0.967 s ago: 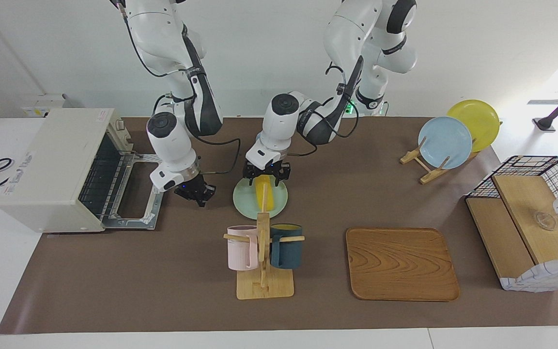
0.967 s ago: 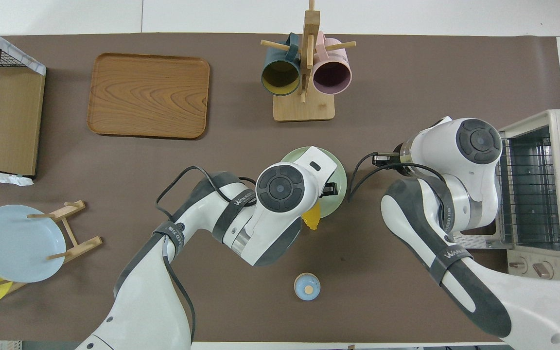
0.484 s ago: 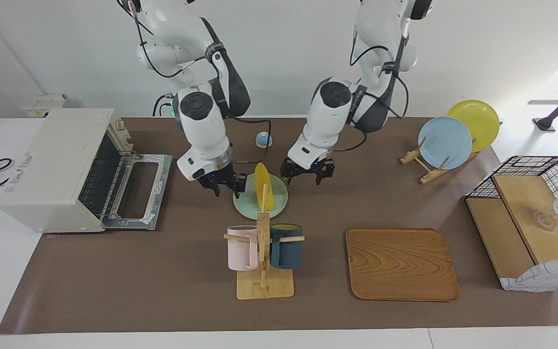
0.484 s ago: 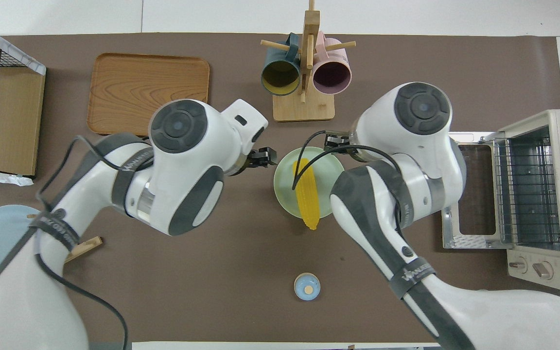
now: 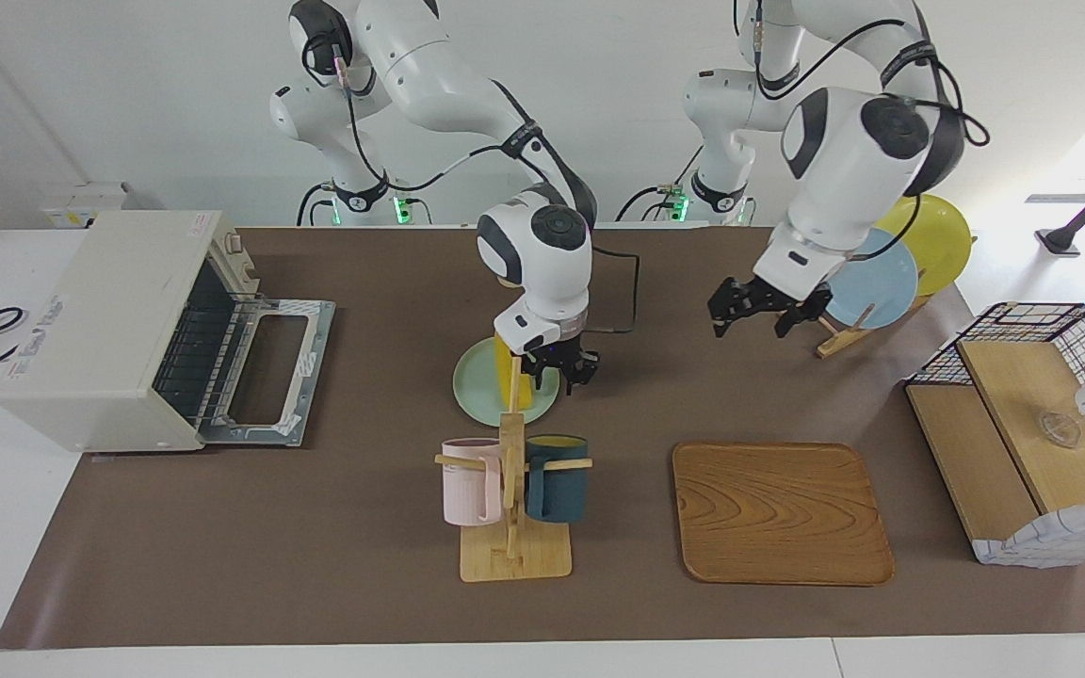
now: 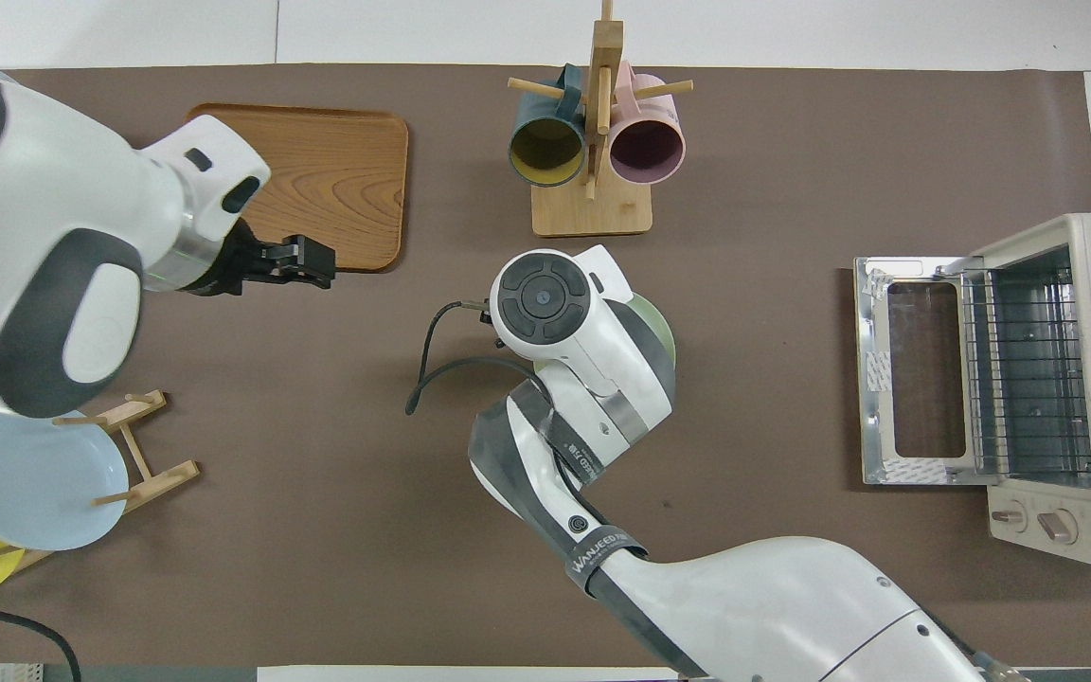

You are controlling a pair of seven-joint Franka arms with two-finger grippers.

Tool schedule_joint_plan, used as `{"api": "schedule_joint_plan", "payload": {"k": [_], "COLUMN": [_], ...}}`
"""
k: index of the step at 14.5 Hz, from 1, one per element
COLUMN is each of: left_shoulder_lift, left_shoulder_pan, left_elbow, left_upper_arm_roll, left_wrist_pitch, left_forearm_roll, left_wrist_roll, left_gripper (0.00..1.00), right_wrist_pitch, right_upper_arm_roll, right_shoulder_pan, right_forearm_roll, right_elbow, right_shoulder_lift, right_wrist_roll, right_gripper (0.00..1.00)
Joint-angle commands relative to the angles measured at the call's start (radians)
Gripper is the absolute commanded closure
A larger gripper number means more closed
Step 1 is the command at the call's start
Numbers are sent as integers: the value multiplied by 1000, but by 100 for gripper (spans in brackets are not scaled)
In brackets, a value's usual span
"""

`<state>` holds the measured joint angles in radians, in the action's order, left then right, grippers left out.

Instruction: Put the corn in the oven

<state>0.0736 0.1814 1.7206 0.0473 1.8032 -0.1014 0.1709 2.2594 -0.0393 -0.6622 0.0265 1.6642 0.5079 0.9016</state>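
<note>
The right gripper point(image 5: 557, 369) is lowered over the pale green plate point(image 5: 477, 388), just beside the corn point(image 5: 510, 377); its fingers are half open, but whether they are closing cannot be told, and no grip on the cob can be confirmed. The corn lies on that plate, in the middle of the table, partly hidden in the facing view by the post of the mug rack point(image 5: 512, 490), and covered completely by the right arm in the overhead view.

Several risks are judged from this. The cob is tapered and looks like smooth plastic, so it could be squeezed out sideways if it is pinched near one end. The plate could be dragged or tipped if a finger is pressed onto its rim. The mug rack stands near the plate, farther from the robots, and could be knocked during a lift.

The oven point(image 5: 114, 330) stands at the right arm's end of the table, well apart from the plate. Its door point(image 5: 269, 369) is folded down flat, and only the wire rack is seen inside. The door's raised edge could be struck if the corn is carried low.

The left gripper point(image 5: 769, 306) is moving quickly through the air near the plate stand point(image 5: 830, 325), fingers apart and empty. The wooden tray point(image 5: 781, 513) holds nothing.
</note>
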Motion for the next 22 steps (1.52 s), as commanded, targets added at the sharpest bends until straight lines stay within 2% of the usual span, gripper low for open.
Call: {"api": "schedule_joint_plan", "payload": {"k": [1, 3, 4, 5, 7, 10, 13, 15, 18, 22], "left_shoulder_lift": [-9, -5, -9, -14, -18, -44, -55, -55, -55, -55], "left_shoulder_pan": [-68, -85, -88, -88, -89, -89, -88, -88, -88, -89], "left_elbow": [-129, -196, -243, -256, -256, -228, -201, -196, -208, -251], "left_upper_arm_roll": [13, 13, 13, 11, 5, 3, 3, 3, 3, 2], "left_wrist_pitch": [-180, -264, -348, -373, -416, -409, -355, -337, -347, -392], "left_forearm_roll": [32, 40, 55, 52, 51, 52, 52, 52, 54, 68], "left_wrist_roll": [-51, -56, -56, -56, -56, -54, -57, -59, -57, -59], "left_gripper": [0, 0, 0, 0, 0, 0, 0, 0, 0, 0], "right_wrist_pitch": [104, 104, 109, 108, 80, 16, -162, -268, -345, -472], "right_upper_arm_roll": [10, 13, 21, 22, 22, 21, 19, 19, 15, 12], "right_shoulder_pan": [-5, -7, -7, -5, -7, -1, 22, 24, 55, 163], "right_forearm_roll": [3, 1, 1, 1, 1, 16, 56, 139, 190, 196], "right_elbow": [93, 98, 112, 118, 120, 89, -36, -112, -116, -98], "right_shoulder_lift": [-26, -31, -32, -34, -42, -40, -31, -17, -29, -92], "right_wrist_roll": [11, 13, 13, 13, 14, 8, -61, -73, -78, -170], "right_gripper": [56, 56, 56, 62, 100, 100, 100, 100, 100, 100]}}
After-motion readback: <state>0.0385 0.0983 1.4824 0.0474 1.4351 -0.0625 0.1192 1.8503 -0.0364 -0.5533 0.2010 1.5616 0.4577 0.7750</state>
